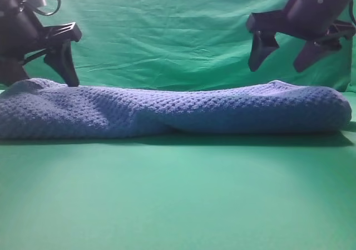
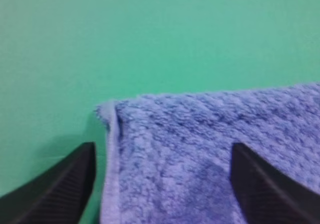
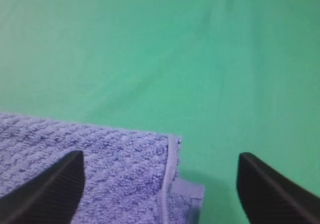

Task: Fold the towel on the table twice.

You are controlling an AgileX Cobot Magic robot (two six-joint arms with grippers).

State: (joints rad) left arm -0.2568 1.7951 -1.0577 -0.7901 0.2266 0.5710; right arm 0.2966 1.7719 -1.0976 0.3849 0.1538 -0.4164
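The blue-grey towel (image 1: pixel 178 112) lies folded in a long band across the green table (image 1: pixel 178 194). My left gripper (image 1: pixel 41 74) stands open over the towel's left end, and one fingertip (image 1: pixel 71 77) reaches down to the cloth. In the left wrist view the open left gripper (image 2: pixel 162 146) straddles the towel's hemmed corner (image 2: pixel 112 129), holding nothing. My right gripper (image 1: pixel 282 63) hangs open a little above the towel's right end. The right wrist view shows the right gripper (image 3: pixel 161 155) wide apart over the other layered corner (image 3: pixel 170 179), gripping nothing.
A wrinkled green cloth backdrop (image 1: pixel 167 33) hangs behind the table. Bare green table surface (image 1: pixel 178 205) stretches in front of the towel to the near edge.
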